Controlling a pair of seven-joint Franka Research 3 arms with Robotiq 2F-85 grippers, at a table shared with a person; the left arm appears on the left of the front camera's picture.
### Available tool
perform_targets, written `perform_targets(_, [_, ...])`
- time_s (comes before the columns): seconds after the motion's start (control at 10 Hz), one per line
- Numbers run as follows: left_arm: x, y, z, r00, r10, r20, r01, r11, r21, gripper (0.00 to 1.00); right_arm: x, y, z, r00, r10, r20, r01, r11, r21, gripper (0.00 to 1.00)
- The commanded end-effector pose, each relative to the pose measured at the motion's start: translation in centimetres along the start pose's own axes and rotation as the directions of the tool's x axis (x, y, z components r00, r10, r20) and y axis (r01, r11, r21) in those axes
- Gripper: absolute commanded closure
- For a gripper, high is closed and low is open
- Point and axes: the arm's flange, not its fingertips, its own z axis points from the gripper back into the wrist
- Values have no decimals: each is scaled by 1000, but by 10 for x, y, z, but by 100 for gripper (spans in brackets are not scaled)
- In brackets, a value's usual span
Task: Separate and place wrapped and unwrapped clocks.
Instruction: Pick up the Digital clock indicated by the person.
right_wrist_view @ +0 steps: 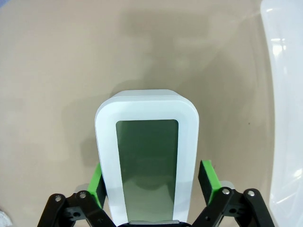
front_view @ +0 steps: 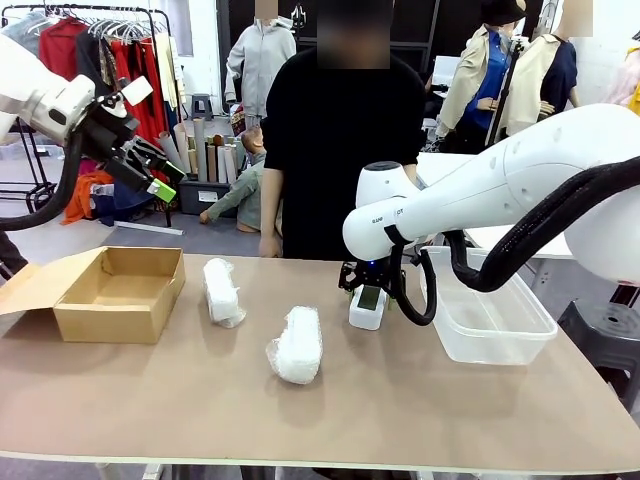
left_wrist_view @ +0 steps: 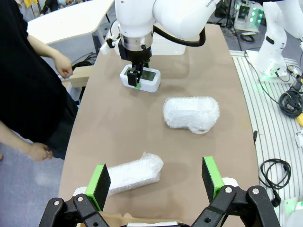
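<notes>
Two bundles in crinkly white wrapping lie on the brown table: one [front_view: 221, 290] [left_wrist_view: 135, 172] near the cardboard box, the other [front_view: 297, 345] [left_wrist_view: 191, 113] at the middle front. The unwrapped white clock [front_view: 366, 310] [left_wrist_view: 150, 75] [right_wrist_view: 147, 156] lies flat, grey-green screen up, beside the clear tub. My right gripper [front_view: 368, 298] [right_wrist_view: 151, 182] is down over it, open, with a green pad [right_wrist_view: 207, 179] on either side of the clock's near end. My left gripper [front_view: 160, 185] [left_wrist_view: 156, 177] hangs open high above the table's left end, holding nothing.
An open cardboard box [front_view: 120, 295] sits at the table's left. A clear plastic tub [front_view: 490, 320] [right_wrist_view: 286, 94] stands at the right, close to the clock. A person in black stands at the far edge, hands [left_wrist_view: 64, 68] off the table.
</notes>
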Motion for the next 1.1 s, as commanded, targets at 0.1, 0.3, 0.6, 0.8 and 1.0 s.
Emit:
perform_targets(0.1, [1,-1,2,1000,-2,2,2,1000,4,0,13,-2,4,1000,20,-19,-20,1000,20,59])
perform_targets(0.3, [1,-1,2,1000,-2,2,2,1000,4,0,11,-5,9,999,35,-9,-35,999,23,98])
perform_targets(0.6, [1,-1,2,1000,-2,2,2,1000,4,0,7,-17,43,988,152,29,-153,988,23,100])
perform_targets(0.8, [1,-1,2,1000,-2,2,2,1000,4,0,5,-24,89,963,269,26,-269,963,-15,100])
perform_targets(1.0, [1,-1,2,1000,-2,2,2,1000,4,0,7,-29,142,922,379,74,-381,925,8,100])
